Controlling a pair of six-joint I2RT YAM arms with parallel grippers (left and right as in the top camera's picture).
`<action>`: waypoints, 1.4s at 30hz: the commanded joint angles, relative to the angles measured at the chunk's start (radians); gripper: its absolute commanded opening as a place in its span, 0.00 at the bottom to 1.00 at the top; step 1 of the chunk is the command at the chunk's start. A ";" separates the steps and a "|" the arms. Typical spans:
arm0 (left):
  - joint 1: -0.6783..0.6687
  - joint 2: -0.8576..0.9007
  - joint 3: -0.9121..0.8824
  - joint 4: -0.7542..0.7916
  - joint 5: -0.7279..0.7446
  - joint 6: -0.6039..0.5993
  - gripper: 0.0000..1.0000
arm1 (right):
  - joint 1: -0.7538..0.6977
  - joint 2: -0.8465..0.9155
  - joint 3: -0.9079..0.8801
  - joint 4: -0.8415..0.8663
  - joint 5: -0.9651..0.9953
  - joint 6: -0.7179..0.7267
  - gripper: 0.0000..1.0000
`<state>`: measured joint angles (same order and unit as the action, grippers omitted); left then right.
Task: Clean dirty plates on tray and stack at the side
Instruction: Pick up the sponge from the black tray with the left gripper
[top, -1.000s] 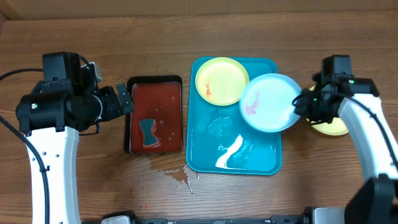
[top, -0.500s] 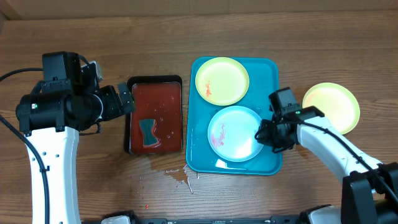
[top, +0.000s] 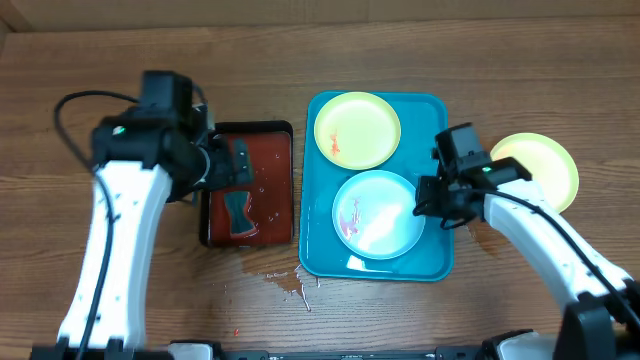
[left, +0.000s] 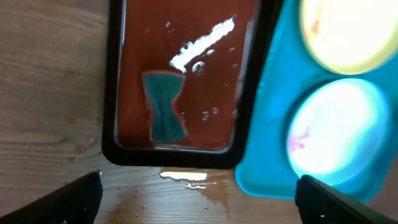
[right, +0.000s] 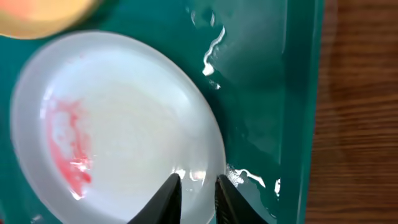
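Black R fingertips (right: 168, 198) are standing a narrow gap apart, straddling the rim of the pale blue plate (right: 118, 130); you can't tell if they're pinching it. R gripper (right: 198, 198) is hovering low over the turquoise tray (right: 267, 93), w/ that plate lying flat in it, red smear on its white centre. A yellow-green plate (top: 357, 130) is lying beside it at the tray's far end. A 2nd yellow-green plate (top: 545, 170) is sitting on the table (top: 480, 60), right of the tray. L gripper (left: 198, 198) is hanging w/ fingers spread wide, holding nothing, over the dark red tray (left: 134, 43), where a teal pad (left: 165, 106) is lying.
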<state>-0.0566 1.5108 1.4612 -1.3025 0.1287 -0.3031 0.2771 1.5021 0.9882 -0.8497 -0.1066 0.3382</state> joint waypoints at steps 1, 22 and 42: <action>-0.003 0.085 -0.065 0.036 -0.065 -0.043 0.93 | 0.003 -0.060 0.035 -0.019 0.015 -0.025 0.21; -0.003 0.469 -0.172 0.255 -0.026 -0.063 0.04 | 0.002 -0.060 0.026 -0.060 0.093 0.048 0.28; -0.005 0.045 -0.047 0.119 -0.005 0.029 0.05 | -0.023 0.199 -0.035 0.103 -0.033 -0.063 0.35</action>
<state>-0.0578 1.5734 1.4025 -1.1728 0.1123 -0.3164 0.2543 1.6650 0.9588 -0.7654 -0.0948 0.3141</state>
